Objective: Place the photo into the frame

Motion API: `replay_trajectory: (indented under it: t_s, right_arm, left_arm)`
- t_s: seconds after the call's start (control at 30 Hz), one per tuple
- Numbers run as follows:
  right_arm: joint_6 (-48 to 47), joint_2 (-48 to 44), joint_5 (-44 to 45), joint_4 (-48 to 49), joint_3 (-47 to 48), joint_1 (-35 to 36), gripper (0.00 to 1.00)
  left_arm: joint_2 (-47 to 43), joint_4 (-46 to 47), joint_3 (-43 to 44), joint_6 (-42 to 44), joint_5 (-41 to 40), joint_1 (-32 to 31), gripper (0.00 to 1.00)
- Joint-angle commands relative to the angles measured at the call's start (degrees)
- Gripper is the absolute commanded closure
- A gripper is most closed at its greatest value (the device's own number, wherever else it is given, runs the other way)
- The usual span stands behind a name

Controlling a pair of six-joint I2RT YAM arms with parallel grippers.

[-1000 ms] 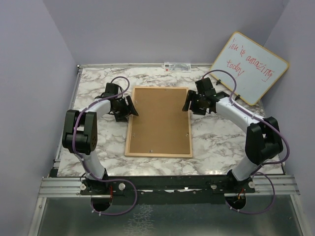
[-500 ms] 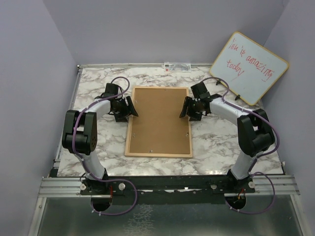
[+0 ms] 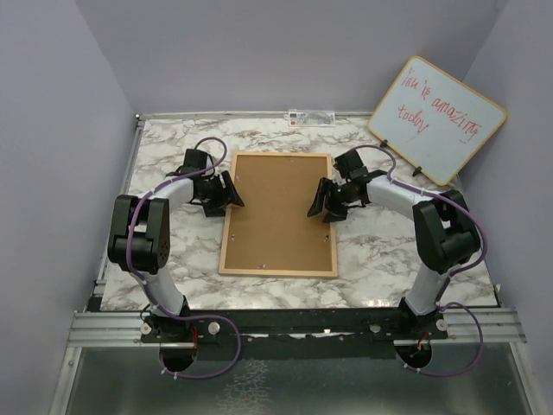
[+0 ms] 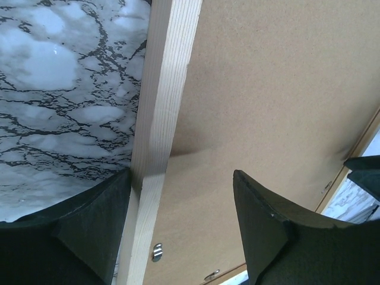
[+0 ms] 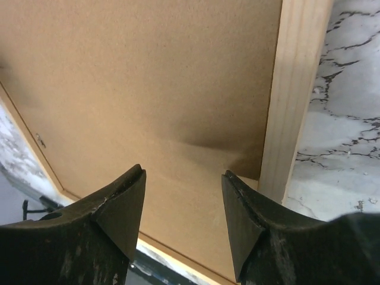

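The frame [image 3: 278, 271] lies flat in the middle of the marble table [image 3: 380, 259], long sides running from the bottom of the top view toward the back. A brown backing board [image 3: 278, 233] fills it from rail to rail. All four pale wood edges show, and the lower half of the frame is uncovered.

The left gripper [image 3: 232, 192] sits at the upper part of the left rail with its jaws spread. In its wrist view one finger [image 4: 95, 225] is over the marble just outside the rail and the other is over the board, so the rail runs between them. The right gripper [image 3: 320, 207] is also spread, just inside the right rail, with both fingers over the board.

Bare marble lies on every side of the frame, wider on the right. A whiteboard [image 3: 436, 119] leans at the upper right, well apart from it.
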Motion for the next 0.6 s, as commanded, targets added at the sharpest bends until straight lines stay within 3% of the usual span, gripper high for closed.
replay_trajectory:
  t_s: [0.0,0.3,0.4,0.57]
  right_arm:
    - [0.1,-0.9,-4.9,1.0,-1.2,-1.6,0.42]
    - [-4.6,-8.1,0.2,0.8,0.8,-2.1,0.39]
    - [-4.8,-7.7,0.2,1.6,0.3,-2.1,0.45]
    - [-3.1,-5.8,2.6,6.3,0.1,-2.0,0.55]
  left_arm:
    - [-1.8,0.4,-1.4,-1.4,0.5,0.1,0.30]
    - [-4.0,-0.7,-0.4,-0.6,-5.1,0.1,0.31]
    - [-4.5,-1.0,-1.4,-0.2,-5.7,0.2,0.36]
    - [-4.8,-1.1,-3.6,0.6,-7.4,0.1,0.55]
